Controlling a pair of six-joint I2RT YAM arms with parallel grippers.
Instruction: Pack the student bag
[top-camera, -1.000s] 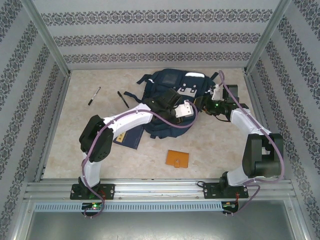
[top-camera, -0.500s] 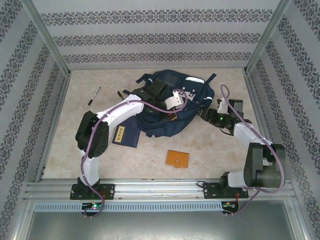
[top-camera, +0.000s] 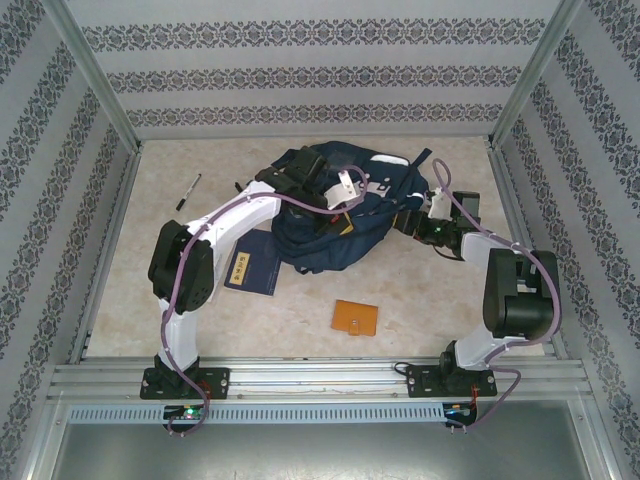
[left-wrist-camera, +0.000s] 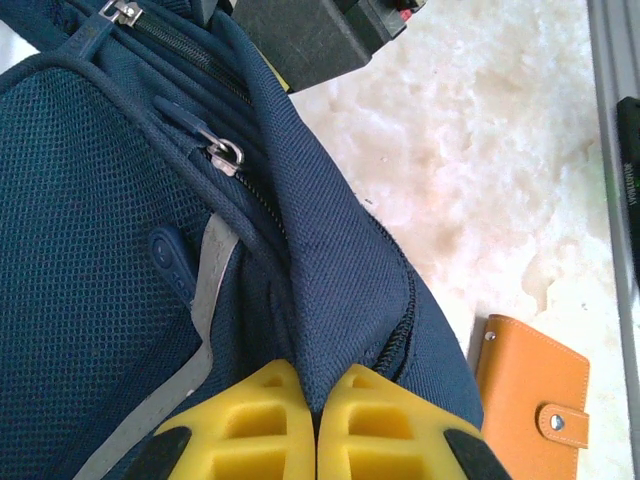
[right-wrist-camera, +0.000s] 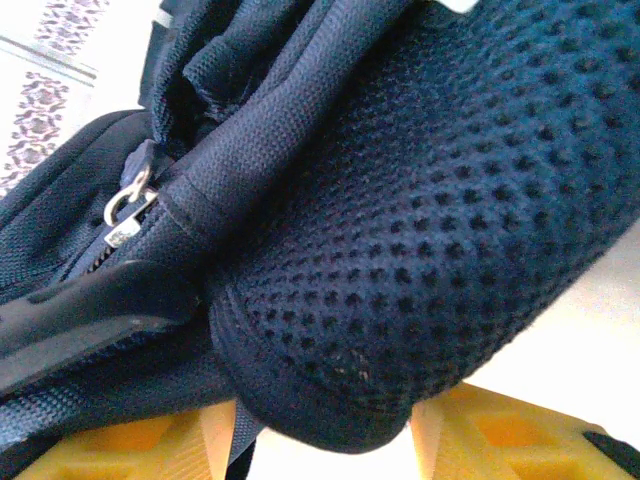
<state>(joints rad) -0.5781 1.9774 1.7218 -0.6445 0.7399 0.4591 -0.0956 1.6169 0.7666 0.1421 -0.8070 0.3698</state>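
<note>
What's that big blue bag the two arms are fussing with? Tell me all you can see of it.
The student bag is a navy woven-fabric backpack with mesh panels, metal zip pulls, pale patches and dark straps. It lies slumped on the table's far half. The left gripper pinches a fabric fold by a zip; the right gripper appears to clamp a padded mesh part.

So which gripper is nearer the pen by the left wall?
Left. The left gripper pinches a fold of the student bag, right of the pen; the right gripper straddles the bag's opposite edge, farther right.
</note>
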